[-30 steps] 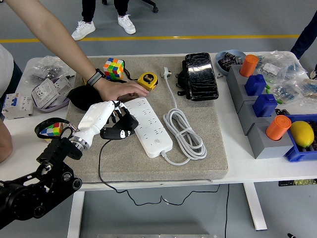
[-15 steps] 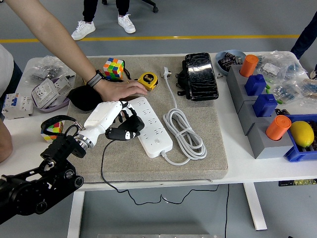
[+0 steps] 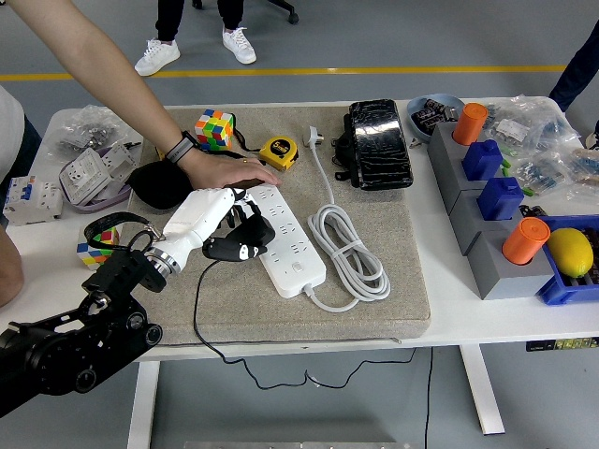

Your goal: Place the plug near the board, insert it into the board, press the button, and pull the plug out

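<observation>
The left hand (image 3: 221,224) enters from the lower left on a black arm; its white shell covers the back of the hand, not the dark fingers, which are curled around a black plug (image 3: 232,249). The plug sits just beside the left long edge of the white power strip (image 3: 284,238), apparently touching it; whether its pins enter any socket cannot be told, since the hand and plug body hide the contact area. A thin black cable (image 3: 194,309) runs from the plug down over the grey mat (image 3: 374,299) and past the near edge of the desk (image 3: 524,318).

The power strip lies diagonally on the mat. Its own white cord (image 3: 351,253) is coiled just to its right, and the white plug end (image 3: 315,137) rests near the mat's far edge.

A person's hand (image 3: 225,171) reaches in from the upper left and presses flat on the far end of the power strip, with a dark band on the wrist. Behind it lie a yellow tape measure (image 3: 279,152) and a colour cube (image 3: 214,128). A second cube (image 3: 98,245) is partly hidden by the robot arm.

The right hand does not appear in the head view.
</observation>
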Available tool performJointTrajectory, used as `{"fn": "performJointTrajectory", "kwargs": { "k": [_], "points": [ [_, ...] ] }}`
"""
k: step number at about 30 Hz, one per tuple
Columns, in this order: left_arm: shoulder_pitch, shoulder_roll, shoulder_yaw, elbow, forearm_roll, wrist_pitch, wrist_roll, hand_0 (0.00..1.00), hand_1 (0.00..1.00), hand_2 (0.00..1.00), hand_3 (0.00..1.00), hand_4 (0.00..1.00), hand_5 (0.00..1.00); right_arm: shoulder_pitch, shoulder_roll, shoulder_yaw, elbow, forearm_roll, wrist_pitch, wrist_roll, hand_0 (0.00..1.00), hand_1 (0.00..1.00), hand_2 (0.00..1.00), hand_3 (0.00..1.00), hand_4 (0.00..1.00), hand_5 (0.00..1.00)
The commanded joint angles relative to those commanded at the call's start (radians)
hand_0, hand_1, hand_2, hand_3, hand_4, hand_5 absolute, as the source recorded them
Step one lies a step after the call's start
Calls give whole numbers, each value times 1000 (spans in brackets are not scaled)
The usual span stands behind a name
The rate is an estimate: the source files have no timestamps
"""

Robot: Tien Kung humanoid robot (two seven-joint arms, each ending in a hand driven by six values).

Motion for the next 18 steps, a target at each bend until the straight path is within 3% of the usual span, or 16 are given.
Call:
{"fn": "performJointTrajectory", "kwargs": {
  "k": [18],
  "points": [
    [-16, 5, 23, 22, -8, -10, 2, 242, 373, 417, 535, 839, 2, 0, -3, -8, 0, 1, 0, 0, 573, 644, 623, 541, 926, 493]
  ]
}}
